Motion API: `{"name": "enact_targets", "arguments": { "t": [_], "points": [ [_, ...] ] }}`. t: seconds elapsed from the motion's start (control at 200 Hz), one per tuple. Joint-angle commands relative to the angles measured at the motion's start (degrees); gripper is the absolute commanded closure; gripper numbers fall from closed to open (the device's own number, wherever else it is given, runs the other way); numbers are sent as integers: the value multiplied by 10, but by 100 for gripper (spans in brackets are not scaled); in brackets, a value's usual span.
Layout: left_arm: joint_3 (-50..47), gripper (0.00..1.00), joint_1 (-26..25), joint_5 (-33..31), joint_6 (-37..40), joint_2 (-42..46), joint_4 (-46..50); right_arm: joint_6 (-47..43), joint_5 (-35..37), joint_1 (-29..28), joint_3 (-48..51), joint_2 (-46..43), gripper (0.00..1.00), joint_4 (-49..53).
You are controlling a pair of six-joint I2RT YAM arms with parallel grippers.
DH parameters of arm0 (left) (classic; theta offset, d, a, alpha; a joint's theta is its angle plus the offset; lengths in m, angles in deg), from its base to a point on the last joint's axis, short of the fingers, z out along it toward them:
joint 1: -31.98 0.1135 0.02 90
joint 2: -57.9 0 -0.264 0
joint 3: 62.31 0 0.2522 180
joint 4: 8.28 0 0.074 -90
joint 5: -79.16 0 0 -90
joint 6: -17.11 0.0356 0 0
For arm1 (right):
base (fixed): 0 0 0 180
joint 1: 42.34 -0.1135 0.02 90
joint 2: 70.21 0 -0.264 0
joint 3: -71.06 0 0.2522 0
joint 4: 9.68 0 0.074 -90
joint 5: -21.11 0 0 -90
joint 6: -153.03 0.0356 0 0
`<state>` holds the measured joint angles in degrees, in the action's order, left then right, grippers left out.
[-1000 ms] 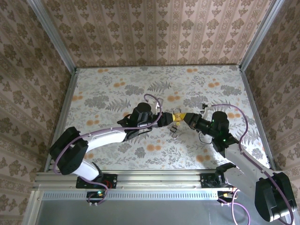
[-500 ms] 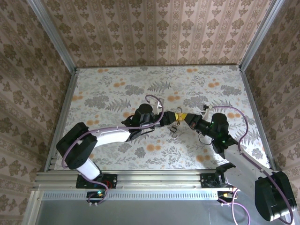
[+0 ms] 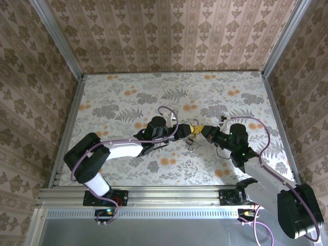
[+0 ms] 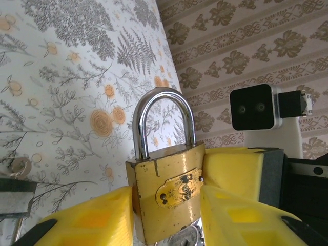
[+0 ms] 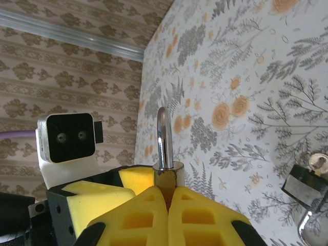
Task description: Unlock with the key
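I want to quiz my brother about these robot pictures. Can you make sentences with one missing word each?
1. The left end effector holds a gold ___ between its fingers.
2. Its curved shackle is coloured ___.
3. Both end effectors have fingers coloured ___.
4. The right end effector is ___, not open.
Missing words: padlock, silver, yellow, shut.

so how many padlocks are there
2. The brass padlock is held in the left gripper, over the middle of the table, with the right gripper close beside it. One other seen.
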<state>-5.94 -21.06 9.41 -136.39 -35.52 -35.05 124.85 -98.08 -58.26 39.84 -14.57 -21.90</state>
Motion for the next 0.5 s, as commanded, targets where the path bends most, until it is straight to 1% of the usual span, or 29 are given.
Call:
{"name": "enact_targets", "arguments": {
  "t": [0.0, 0.065, 0.175, 0.235, 0.305, 0.405, 0.495],
  "points": [
    [-5, 64, -26, 83, -19, -5, -134, -8, -66, -27, 19, 17, 100, -6],
    [-24, 63, -27, 73, -31, -12, -160, -8, -64, -32, 23, 14, 100, -6],
    [-47, 56, -26, 59, -52, -21, -210, -4, -58, -38, 30, 1, 100, -4],
    [-49, 55, -26, 56, -54, -20, -210, 0, -57, -38, 31, -9, 100, -1],
    [-50, 50, -26, 54, -52, -16, -204, 0, -54, -38, 29, -18, 100, 8],
    [-54, 47, -22, 52, -52, -7, -190, 2, -48, -38, 29, -29, 100, 13],
    [-63, 43, -19, 49, -51, 2, -181, 17, -49, -37, 28, -30, 100, 1]
  ]
}}
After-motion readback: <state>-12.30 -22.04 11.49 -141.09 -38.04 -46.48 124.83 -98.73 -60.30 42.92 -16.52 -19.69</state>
